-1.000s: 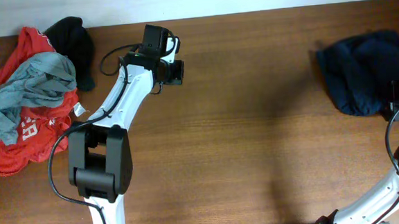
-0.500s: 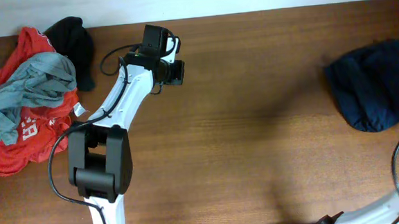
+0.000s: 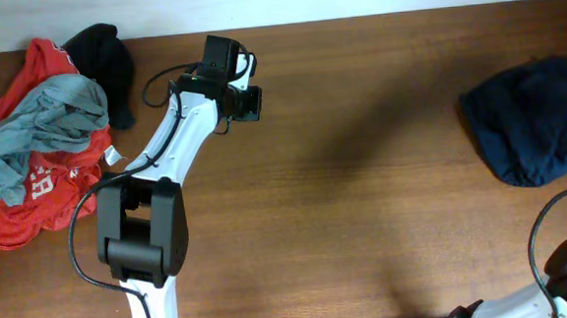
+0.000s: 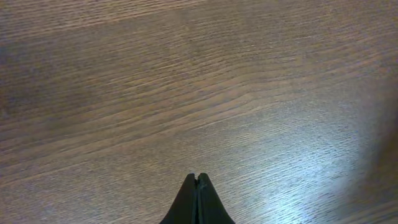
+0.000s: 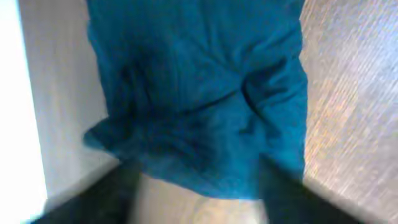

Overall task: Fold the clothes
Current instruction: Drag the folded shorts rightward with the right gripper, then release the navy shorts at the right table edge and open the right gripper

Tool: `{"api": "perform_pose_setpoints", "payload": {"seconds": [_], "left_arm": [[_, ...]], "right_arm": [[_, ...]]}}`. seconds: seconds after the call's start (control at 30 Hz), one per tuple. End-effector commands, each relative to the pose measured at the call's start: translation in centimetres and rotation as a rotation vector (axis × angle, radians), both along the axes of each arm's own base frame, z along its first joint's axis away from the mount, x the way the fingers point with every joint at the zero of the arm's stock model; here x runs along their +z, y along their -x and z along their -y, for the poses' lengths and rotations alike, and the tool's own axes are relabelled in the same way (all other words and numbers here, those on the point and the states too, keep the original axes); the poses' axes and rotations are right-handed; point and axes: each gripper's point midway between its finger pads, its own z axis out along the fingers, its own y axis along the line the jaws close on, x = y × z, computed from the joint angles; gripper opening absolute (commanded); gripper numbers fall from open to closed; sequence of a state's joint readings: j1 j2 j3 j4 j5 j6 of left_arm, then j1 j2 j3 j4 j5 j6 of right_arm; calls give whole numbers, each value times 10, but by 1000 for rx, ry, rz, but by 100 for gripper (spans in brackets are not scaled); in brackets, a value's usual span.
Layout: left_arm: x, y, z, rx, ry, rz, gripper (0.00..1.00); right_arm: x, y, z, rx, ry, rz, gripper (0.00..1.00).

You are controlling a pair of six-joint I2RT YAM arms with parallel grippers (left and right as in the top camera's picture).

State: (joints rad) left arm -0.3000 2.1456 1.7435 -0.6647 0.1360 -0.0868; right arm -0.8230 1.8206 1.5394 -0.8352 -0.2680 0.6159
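I'm seeing L claw (image 4: pixel 197 186) pinching fully together over brown wooden table (image 4: pixel 186 74). R claw (image 5: pixel 199 196) is hovering w/ blurry dark fingers (image 5: pixel 280 199) apart, above crumpled dark navy-blue soft fabric garment (image 3: pixel 533 119), which is lying at approx 3 o'clock on the table, near its edge.
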Motion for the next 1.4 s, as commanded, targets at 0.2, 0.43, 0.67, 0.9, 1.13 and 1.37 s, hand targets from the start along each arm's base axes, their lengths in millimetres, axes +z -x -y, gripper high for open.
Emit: {"api": "perform_pose_setpoints", "payload": {"seconds": [0.2, 0.43, 0.67, 0.9, 1.13, 1.37], "left_arm": [[11, 1, 3, -14, 18, 16, 1], [11, 1, 3, -14, 17, 16, 1], [12, 0, 3, -14, 18, 20, 1], [11, 0, 3, -14, 18, 20, 1], [12, 0, 3, -14, 18, 20, 1], [12, 0, 4, -14, 19, 21, 1]], "right_arm": [[-72, -5, -35, 102, -5, -227, 4], [-110, -19, -52, 152, -17, -243, 4], [-131, -45, -64, 142, -9, -192, 4], [-133, -79, -74, 141, 23, -111, 4], [-127, -81, -68, 134, 29, -92, 4], [-49, -99, -41, 209, 111, 29, 12]]}}
